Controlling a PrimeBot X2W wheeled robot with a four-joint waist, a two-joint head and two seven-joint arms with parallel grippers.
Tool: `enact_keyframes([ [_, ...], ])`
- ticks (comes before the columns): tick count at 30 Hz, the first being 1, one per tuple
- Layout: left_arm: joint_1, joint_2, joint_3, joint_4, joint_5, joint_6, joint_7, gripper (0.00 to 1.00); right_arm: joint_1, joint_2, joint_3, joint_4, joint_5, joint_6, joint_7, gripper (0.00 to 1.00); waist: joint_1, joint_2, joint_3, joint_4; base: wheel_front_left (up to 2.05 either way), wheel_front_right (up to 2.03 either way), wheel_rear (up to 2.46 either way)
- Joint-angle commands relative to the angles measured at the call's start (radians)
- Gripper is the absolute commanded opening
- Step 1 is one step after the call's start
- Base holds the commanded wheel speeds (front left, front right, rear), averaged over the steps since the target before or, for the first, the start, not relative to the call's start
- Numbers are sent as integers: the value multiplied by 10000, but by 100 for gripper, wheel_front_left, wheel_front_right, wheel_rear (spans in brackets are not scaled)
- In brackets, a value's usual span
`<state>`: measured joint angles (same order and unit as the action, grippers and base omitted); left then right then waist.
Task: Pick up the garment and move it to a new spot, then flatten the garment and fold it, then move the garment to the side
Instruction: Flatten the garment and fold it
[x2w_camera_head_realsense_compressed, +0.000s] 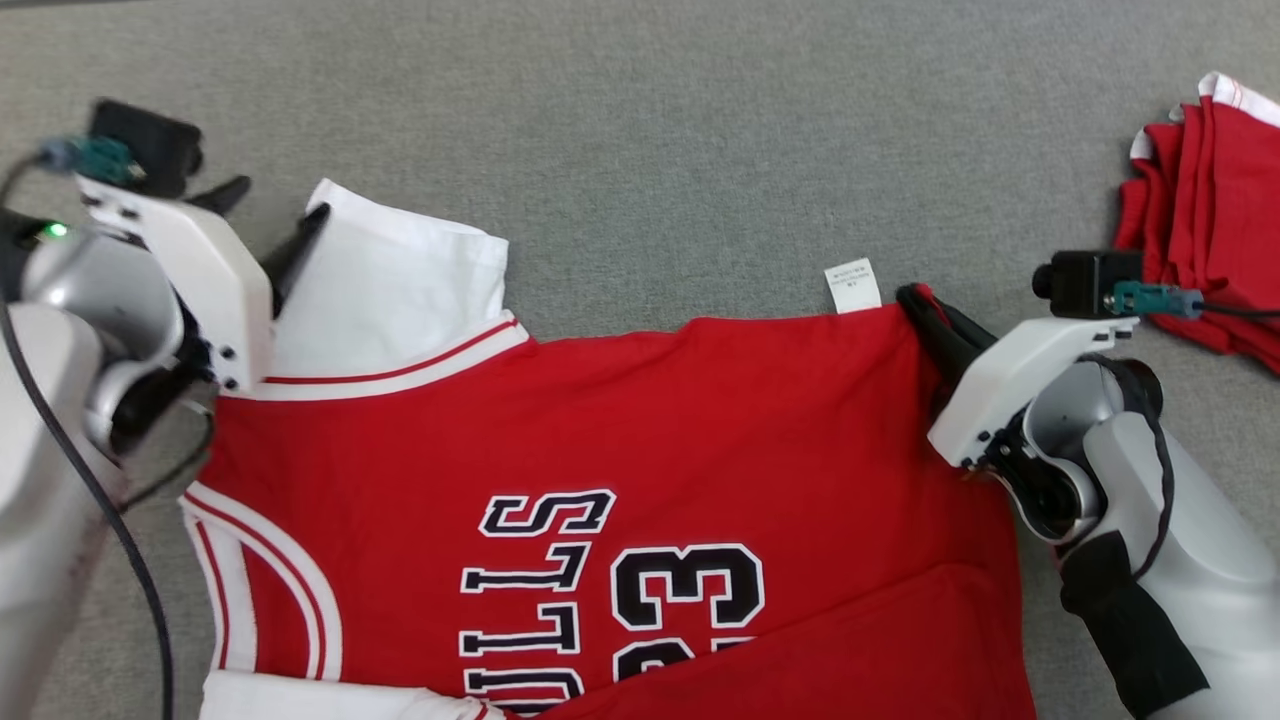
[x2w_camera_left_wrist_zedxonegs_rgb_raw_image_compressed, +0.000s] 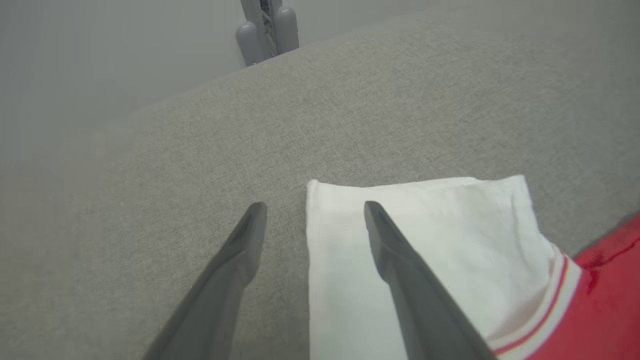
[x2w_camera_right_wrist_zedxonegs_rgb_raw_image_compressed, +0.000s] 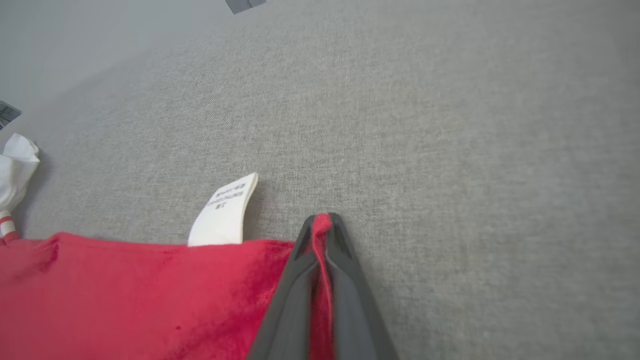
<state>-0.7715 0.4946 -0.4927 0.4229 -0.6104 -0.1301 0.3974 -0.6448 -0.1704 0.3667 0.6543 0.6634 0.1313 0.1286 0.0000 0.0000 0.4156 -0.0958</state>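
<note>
Between the right gripper's (x2w_camera_right_wrist_zedxonegs_rgb_raw_image_compressed: 322, 220) two dark fingers, pressed together, sits a thin ridge of red cloth: the far right corner of the jersey (x2w_camera_head_realsense_compressed: 600, 420), just beside its white care label (x2w_camera_right_wrist_zedxonegs_rgb_raw_image_compressed: 225, 210). The left gripper (x2w_camera_left_wrist_zedxonegs_rgb_raw_image_compressed: 315, 207) has its fingers spread wide and straddles the outer edge of the white sleeve (x2w_camera_left_wrist_zedxonegs_rgb_raw_image_compressed: 450, 235), one finger above white cloth and the other above the bare grey surface (x2w_camera_head_realsense_compressed: 650, 130). Whether either finger touches down I cannot tell. The jersey lies flat and printed side up, its long axis running across the robot's front, shoulders towards the left arm and hem towards the right. Its far edge therefore spans from one gripper to the other, and the rest of the cloth lies on the near side of both sets of fingers. With one end pinched, the next move probably depends on the left fingers closing on that sleeve edge, so both ends can be carried together. A pile of folded red clothes (x2w_camera_head_realsense_compressed: 1210, 200) lies well apart, beyond the right arm.
</note>
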Motion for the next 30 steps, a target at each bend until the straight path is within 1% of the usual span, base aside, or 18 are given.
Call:
enact_keyframes([
  [1,-363,151,-119,100,-413,-4,301,100,54,85,275,259,46,-11,86,0,0,0,200,-175,0,0,0],
  [4,-810,499,-413,236,-752,-4,530,100,-94,106,485,408,189,-34,-2,0,0,0,320,-279,0,0,0],
  [6,-977,570,-594,362,-1047,-5,715,100,-181,125,606,498,306,-34,-52,0,0,0,399,-335,0,0,0],
  [10,-1378,794,-999,627,-1306,-3,988,100,-279,123,909,638,507,-34,-84,0,0,0,479,-403,0,0,0],
  [19,-2095,1096,-1675,1127,-2168,-4,1573,100,-546,6,1381,933,866,-48,-208,0,0,0,672,-544,0,0,0],
  [30,-2484,1301,-2440,1237,-3104,-4,1964,100,-680,15,1813,1208,1226,-58,-358,0,0,0,852,-711,0,0,0],
])
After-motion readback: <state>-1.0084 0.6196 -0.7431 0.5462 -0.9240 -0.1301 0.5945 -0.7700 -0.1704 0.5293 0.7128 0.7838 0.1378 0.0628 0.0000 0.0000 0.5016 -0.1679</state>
